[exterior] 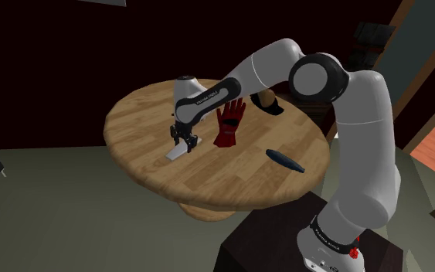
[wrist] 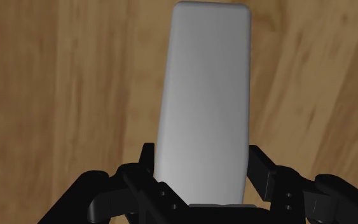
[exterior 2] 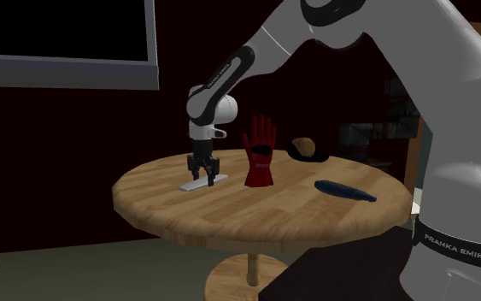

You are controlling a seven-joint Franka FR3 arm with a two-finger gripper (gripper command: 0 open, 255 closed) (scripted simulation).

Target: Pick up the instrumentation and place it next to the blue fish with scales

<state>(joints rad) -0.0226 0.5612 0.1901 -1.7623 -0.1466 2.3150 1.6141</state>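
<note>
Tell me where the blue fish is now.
In the shoulder view, the blue fish lies on the table, right of the red glove, near the rim.

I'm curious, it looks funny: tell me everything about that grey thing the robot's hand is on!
The grey slab is plain, flat and long, with rounded corners and a smooth, unmarked face; its material can't be told. It lies on or just above the round wooden table, apart from the red glove. The gripper stands over the middle, its black jaws pressed against both long sides.
</note>
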